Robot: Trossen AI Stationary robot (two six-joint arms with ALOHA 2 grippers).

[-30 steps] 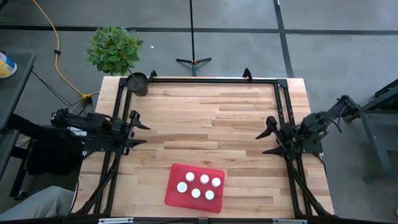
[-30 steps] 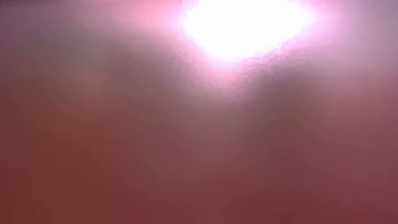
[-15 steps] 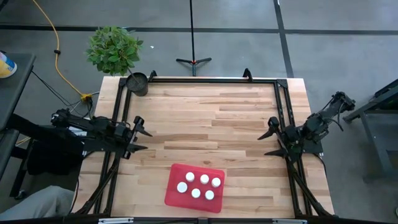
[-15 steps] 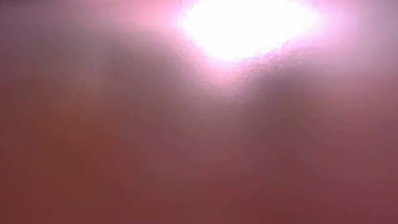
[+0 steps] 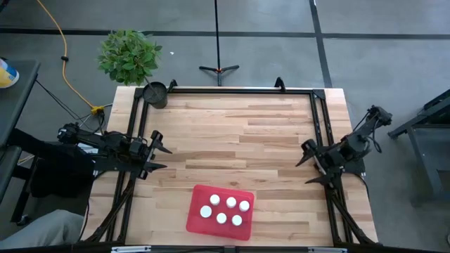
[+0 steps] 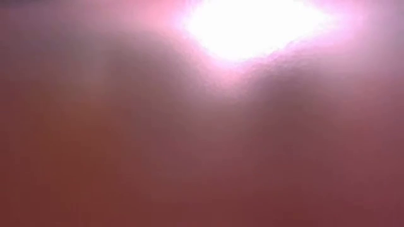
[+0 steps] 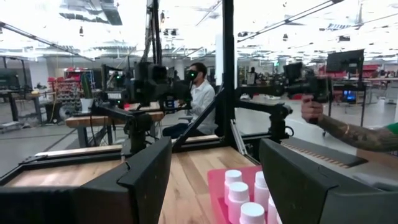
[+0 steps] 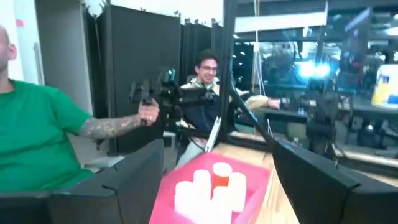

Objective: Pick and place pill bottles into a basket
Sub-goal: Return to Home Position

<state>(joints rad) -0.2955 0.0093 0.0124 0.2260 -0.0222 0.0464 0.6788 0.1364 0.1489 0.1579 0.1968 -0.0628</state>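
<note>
The red basket lies flat on the wooden table near its near edge. Several pill bottles with white caps stand upright inside it. My left gripper hovers open at the table's left side, fingers pointing level toward the right, clear of the basket. My right gripper hovers open at the right side, pointing toward the left. The left wrist view shows the bottles in the basket beyond its spread fingers. In the right wrist view the bottles and basket appear too. The low view is only a red-pink glow.
A small dark pot stands at the table's far left corner, a green plant behind it. Black frame rails run along the far, left and right edges. People sit beyond the table; one hand holds a handle.
My right gripper has swung toward the table's near edge, drawn back a little toward the right edge and sunk, rolling as it went. My left gripper has sunk slightly and then kept still. The basket and bottles have not moved.
</note>
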